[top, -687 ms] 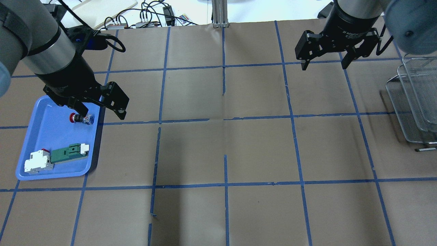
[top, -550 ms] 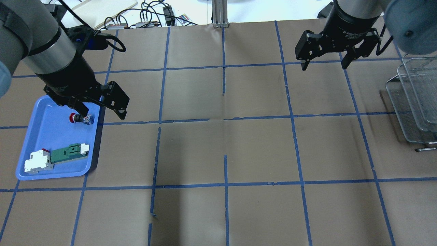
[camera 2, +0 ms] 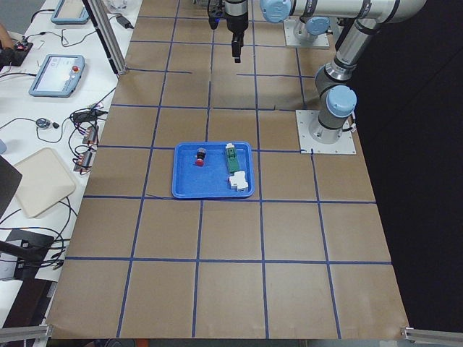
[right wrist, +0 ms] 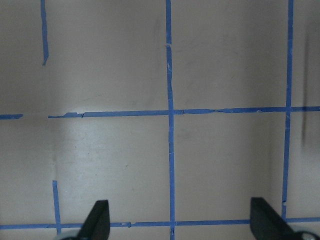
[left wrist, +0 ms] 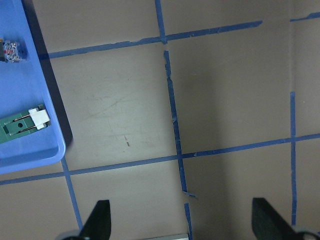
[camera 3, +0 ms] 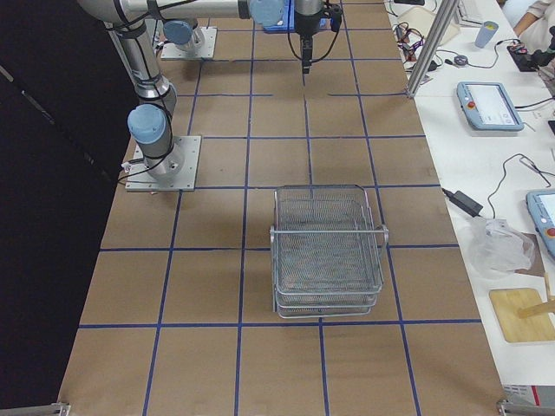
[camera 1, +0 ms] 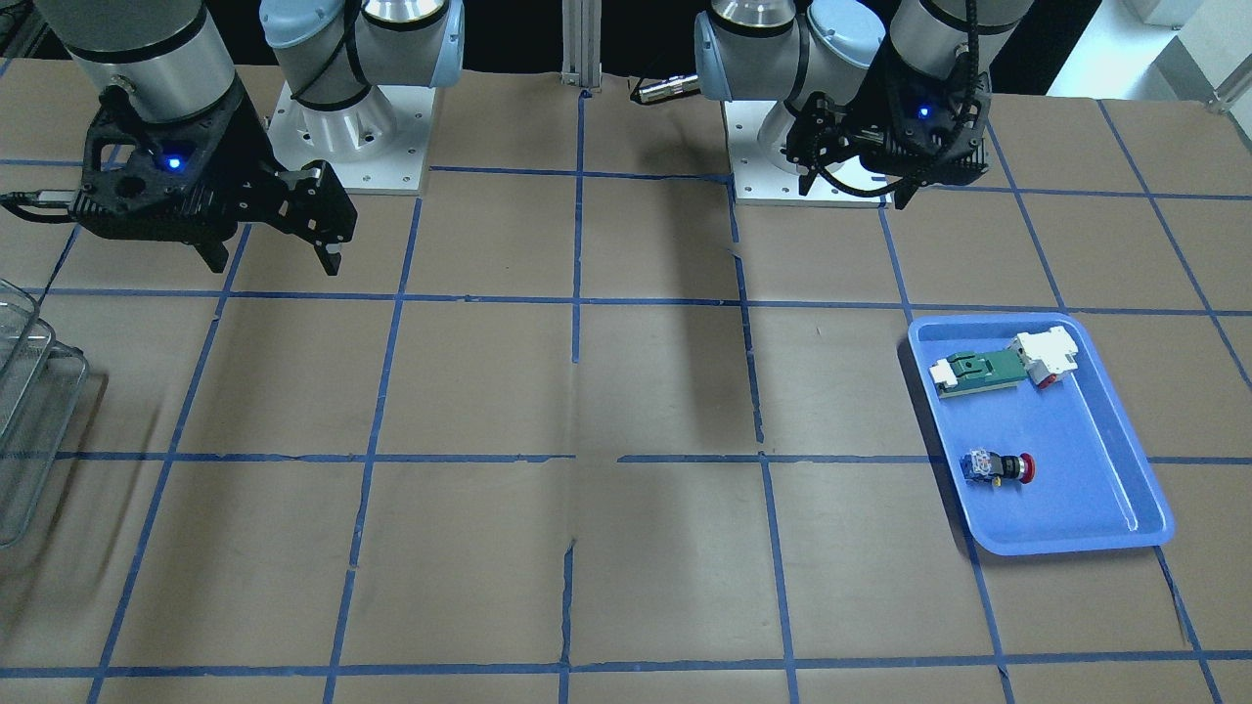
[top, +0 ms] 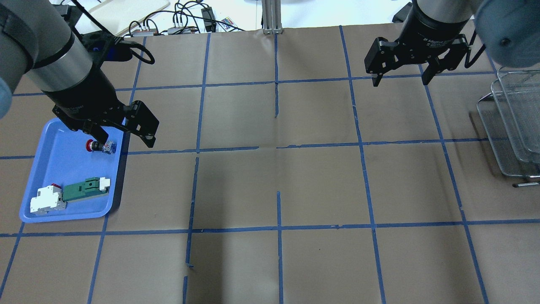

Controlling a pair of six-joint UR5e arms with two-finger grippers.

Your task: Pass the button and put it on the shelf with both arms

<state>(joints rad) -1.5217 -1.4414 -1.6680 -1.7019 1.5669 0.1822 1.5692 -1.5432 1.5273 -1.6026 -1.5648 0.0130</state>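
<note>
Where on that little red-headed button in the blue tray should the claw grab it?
Probably the black middle body of the button, from straight above. It lies on its side in the blue tray, red head at one end, contact block at the other, so the open left claw could close across the narrow body.

Table: wide and flat, covered with brown paper (top: 320,185).
Lines: blue tape (top: 278,228) makes a grid of squares, torn in some places.
Side bench: white (camera 2: 43,108), along the table's long edge, with a handheld screen (camera 2: 59,74) and cables (top: 190,17) on it.
Post: aluminium (top: 272,17), upright at the table's edge.
Other side: black, nothing can be seen (camera 2: 419,144).
Light: even, with soft shadows.
</note>
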